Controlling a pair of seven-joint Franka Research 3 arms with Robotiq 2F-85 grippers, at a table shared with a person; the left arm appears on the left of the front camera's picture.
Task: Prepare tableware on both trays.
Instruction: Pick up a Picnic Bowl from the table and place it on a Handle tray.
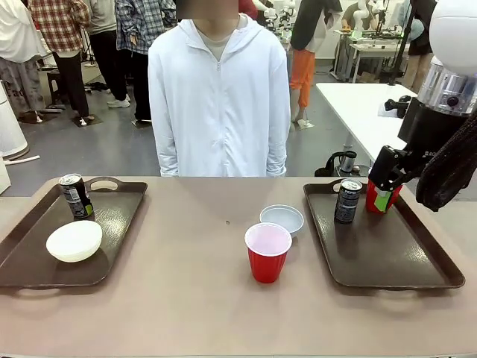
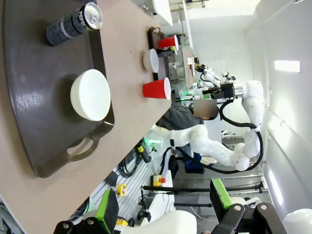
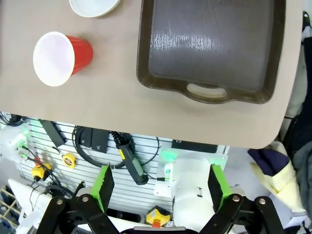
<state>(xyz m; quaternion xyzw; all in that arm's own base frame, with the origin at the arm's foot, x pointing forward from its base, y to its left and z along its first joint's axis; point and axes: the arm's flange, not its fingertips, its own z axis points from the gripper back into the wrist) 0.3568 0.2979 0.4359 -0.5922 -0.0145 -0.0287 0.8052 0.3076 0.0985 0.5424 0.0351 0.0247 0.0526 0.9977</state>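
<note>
Left end effector (image 2: 163,202) spread, right end effector (image 3: 161,187) spread, partly hiding red cup (image 1: 370,201) on right tray (image 1: 417,261)

The right arm (image 1: 452,45) comes in at the top right of the front view, with a white rounded joint above a silver wrist (image 1: 446,88). Below it the black right claw (image 1: 384,195) slants down and toward the middle, and a green pad shows at its tip. In its own wrist view its two fingers (image 3: 104,187) rise from the bottom edge, spread wide apart, with nothing between the green pads. The left claw (image 2: 163,195) is rolled sideways. Its jaws also gape wide and its pads (image 2: 106,210) grip nothing. Farther off in the left wrist view, the right arm is bent sharply at the elbow.
</note>
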